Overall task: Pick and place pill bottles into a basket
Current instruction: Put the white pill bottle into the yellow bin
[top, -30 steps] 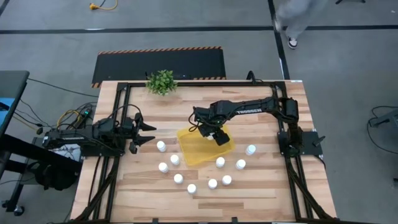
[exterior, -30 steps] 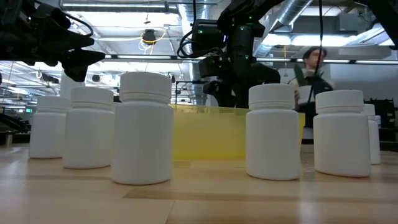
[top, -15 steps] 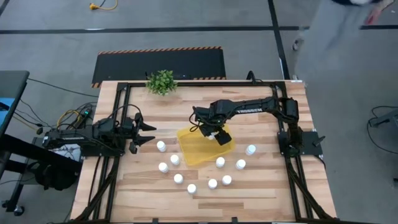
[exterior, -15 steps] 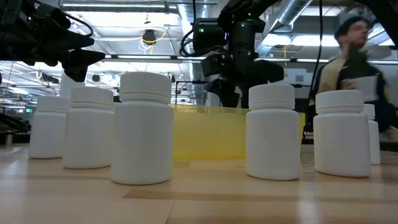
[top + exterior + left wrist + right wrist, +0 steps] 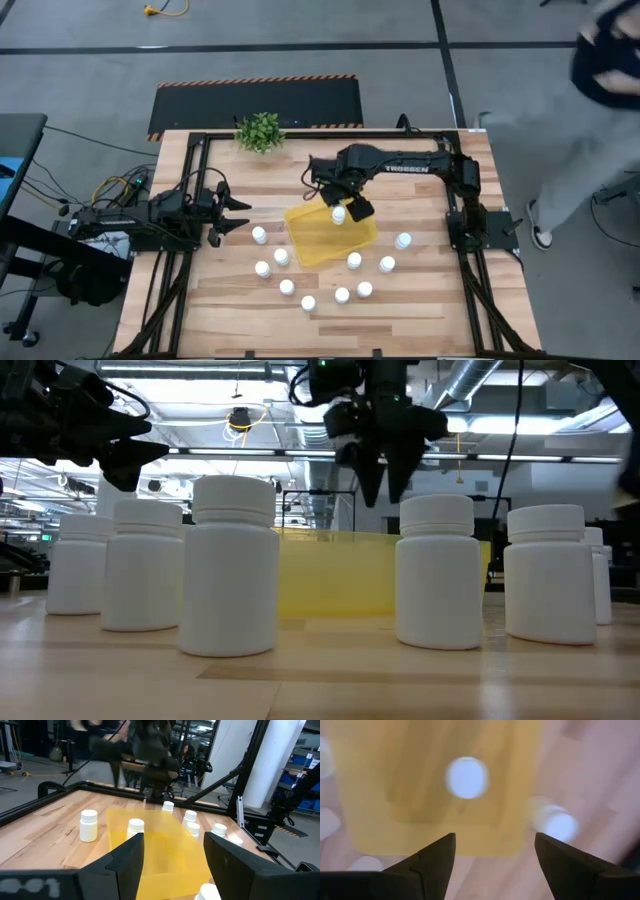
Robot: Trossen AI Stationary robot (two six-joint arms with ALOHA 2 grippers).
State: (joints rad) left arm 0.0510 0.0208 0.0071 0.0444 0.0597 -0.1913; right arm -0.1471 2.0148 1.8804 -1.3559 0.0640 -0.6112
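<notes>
Yellow plastic marks the basket (image 5: 330,235), which in the high view lies tilted at the middle of the wooden tabletop (image 5: 420,180); one pill bottle (image 5: 339,215) stands inside it near its upper edge, and the other pill bottles ring it below and to the sides, among them one at the right (image 5: 403,240) and one at the left (image 5: 259,235). The right tool (image 5: 345,200) hangs just above the basket's upper edge, close over the bottle inside, its jaws spread and holding nothing, which I read as a bottle just set down there. The left tool (image 5: 235,215) waits at centre left, outside the ring of bottles, narrowly parted and empty. A potted plant (image 5: 260,131) sits at the upper left of the tabletop, and a person (image 5: 600,110) stands at the far right of the frame. In the low view the bottles stand upright in the foreground, a tall one left of centre (image 5: 233,565), with the basket wall (image 5: 335,575) behind them and the right tool (image 5: 385,455) raised above it at upper centre. The left wrist view looks along the basket (image 5: 160,845) past several bottles (image 5: 89,825) toward the other arm. The right wrist view looks straight down between parted fingers (image 5: 432,862) at the bottle (image 5: 466,777) resting in the basket (image 5: 385,785).
</notes>
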